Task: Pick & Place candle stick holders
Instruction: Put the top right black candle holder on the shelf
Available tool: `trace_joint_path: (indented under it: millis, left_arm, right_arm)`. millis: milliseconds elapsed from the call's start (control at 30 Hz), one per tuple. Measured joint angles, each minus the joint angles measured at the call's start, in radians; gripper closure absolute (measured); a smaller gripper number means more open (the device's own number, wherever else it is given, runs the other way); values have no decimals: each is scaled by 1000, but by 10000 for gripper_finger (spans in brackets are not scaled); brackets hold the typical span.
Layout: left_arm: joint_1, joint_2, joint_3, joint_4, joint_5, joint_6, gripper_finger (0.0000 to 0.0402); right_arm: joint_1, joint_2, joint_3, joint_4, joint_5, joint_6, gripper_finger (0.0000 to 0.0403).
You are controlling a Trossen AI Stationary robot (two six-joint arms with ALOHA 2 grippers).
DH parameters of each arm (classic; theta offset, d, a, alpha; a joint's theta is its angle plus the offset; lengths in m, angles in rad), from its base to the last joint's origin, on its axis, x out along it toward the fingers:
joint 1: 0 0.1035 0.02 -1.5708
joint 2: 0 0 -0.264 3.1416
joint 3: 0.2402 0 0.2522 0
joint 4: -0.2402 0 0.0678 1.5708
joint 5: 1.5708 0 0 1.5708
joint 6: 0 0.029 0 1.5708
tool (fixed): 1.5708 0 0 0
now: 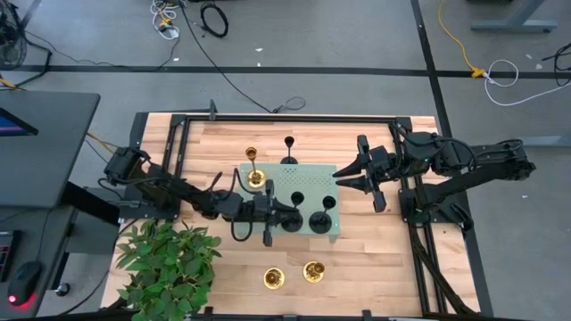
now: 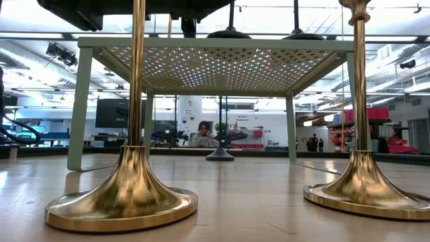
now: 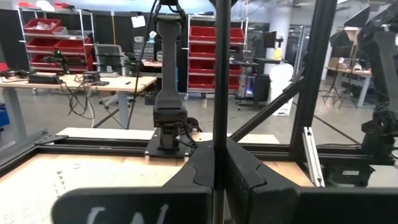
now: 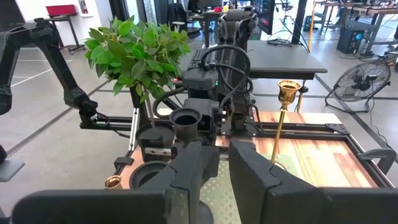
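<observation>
The pale green perforated tray [image 1: 268,192] stands mid-table with two black candle stick holders on it. One [image 1: 319,223] stands free on its round base. My left gripper [image 1: 290,212] is shut on the other [image 1: 293,223]. A third black holder [image 1: 290,161] stands on the wood beyond the tray, and a gold one on the tray's far left corner. Two more gold holders [image 1: 273,278] [image 1: 313,271] stand near the front edge. My right gripper [image 1: 339,180] hovers open, high over the tray's right end, with nothing between its fingers [image 4: 193,165]. My left gripper pinches the black holder's thin stem [image 3: 219,124] between its two fingers, coming in level from the table's left. The stem stands upright and runs on above the fingers. In the low view the round base [image 2: 230,32] sits on the tray's top.
A leafy potted plant [image 1: 165,267] fills the near left corner beside the left arm. Black frame rails [image 1: 285,119] run along the table's far, left and right sides. Bare wood lies between the tray and the two front gold holders.
</observation>
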Motion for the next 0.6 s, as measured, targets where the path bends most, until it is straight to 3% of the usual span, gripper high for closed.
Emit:
trace_joint_path:
  millis: [233, 300, 600]
  left_arm:
    - [-13, -68, -3, -104, -33, 2, 388]
    - [-22, -86, -3, -96, 3, -3, 388]
    - [-25, -67, -4, -110, -41, 14, 388]
  right_arm:
    - [0, 0, 0, -6, 0, 2, 324]
    - [0, 0, 0, -6, 0, 2, 324]
    - [0, 0, 0, -5, 0, 0, 324]
